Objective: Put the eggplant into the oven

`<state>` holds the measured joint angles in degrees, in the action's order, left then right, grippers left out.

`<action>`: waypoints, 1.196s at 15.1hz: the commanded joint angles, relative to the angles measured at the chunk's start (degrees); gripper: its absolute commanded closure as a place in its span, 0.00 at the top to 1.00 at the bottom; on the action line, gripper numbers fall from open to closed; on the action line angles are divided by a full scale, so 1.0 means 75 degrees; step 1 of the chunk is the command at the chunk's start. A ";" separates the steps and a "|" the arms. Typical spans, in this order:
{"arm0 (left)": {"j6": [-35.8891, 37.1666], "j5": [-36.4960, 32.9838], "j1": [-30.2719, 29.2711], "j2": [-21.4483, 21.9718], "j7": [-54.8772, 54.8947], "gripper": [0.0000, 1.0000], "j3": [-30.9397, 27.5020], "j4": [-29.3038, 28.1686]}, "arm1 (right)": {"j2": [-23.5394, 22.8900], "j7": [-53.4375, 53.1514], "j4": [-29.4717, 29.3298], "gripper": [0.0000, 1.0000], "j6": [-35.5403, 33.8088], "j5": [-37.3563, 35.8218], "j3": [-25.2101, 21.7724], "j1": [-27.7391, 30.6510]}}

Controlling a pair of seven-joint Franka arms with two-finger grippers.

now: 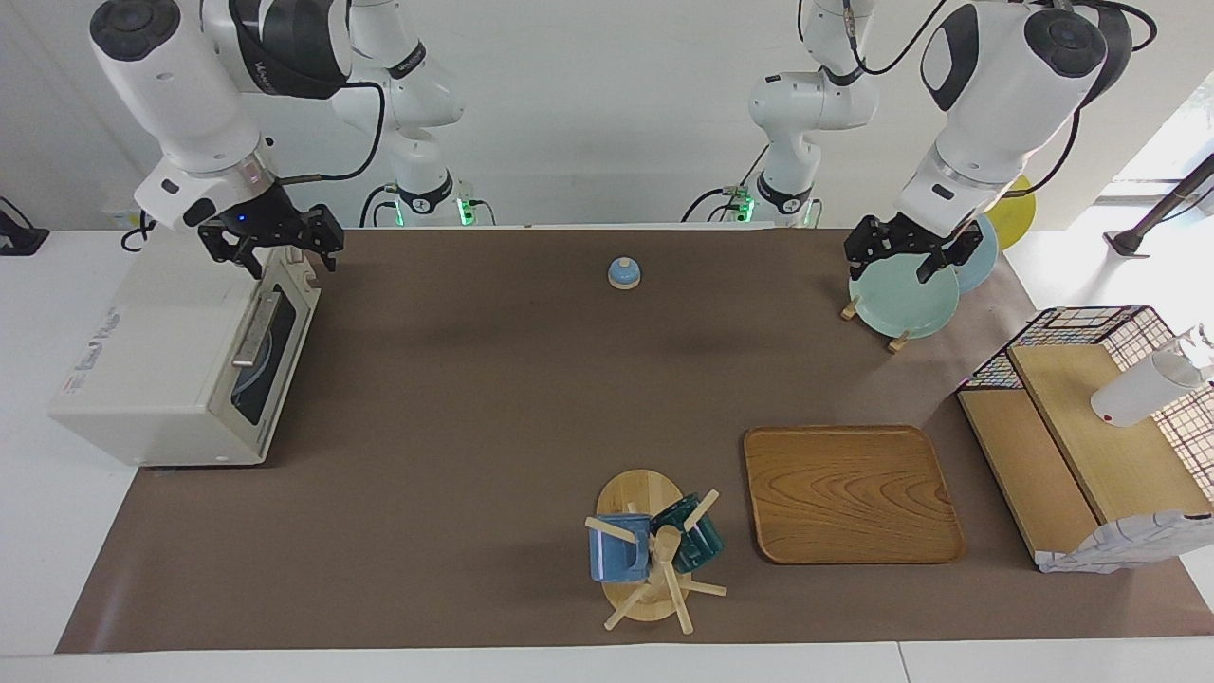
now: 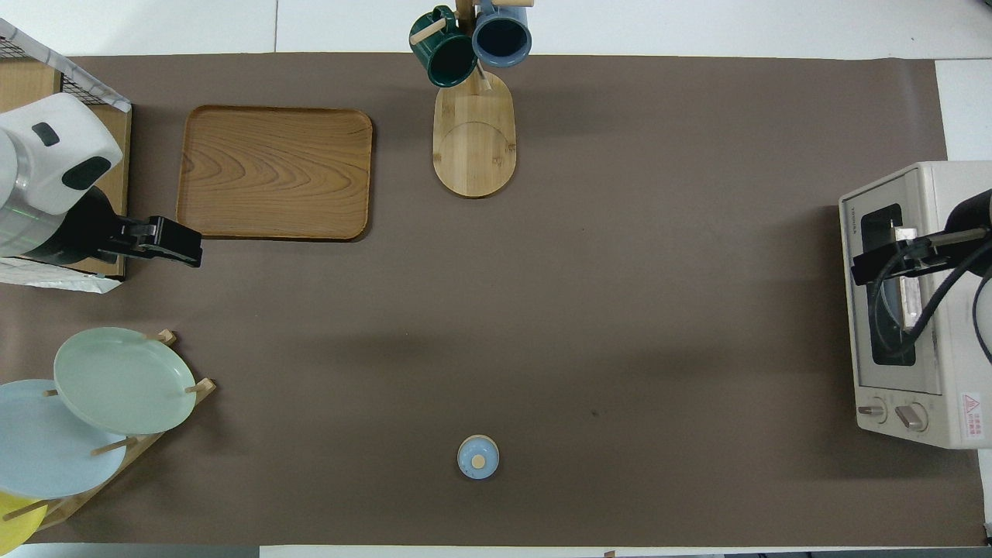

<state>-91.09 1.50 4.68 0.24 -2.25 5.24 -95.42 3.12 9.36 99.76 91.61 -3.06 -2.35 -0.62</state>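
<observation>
Oven (image 1: 180, 356): off-white, dark glass door closed. Right hand (image 1: 275, 245) spread above it; left hand (image 1: 906, 254) spread.

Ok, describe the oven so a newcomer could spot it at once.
Go to the right arm's end of the brown table mat. The oven is the boxy off-white appliance there, door shut, under the right gripper. Nothing else has its dark glass door, metal bar handle and two knobs.
</observation>
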 commanded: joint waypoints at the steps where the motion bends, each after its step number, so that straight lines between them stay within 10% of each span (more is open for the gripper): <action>1: 0.0122 -0.0094 -0.0026 0.0096 0.0054 1.00 -0.0007 0.0008 | -0.0181 -0.0135 -0.0200 1.00 -0.0027 -0.0061 -0.0003 0.0001; 18: 0.0122 -0.0094 -0.0026 0.0096 0.0066 1.00 -0.0007 0.0008 | -0.0123 -0.0124 -0.0469 1.00 -0.0016 0.0068 0.0009 0.0013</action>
<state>-91.09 1.50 4.68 0.25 -2.25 5.24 -95.42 2.54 9.19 97.10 91.71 -3.16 -2.38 -0.65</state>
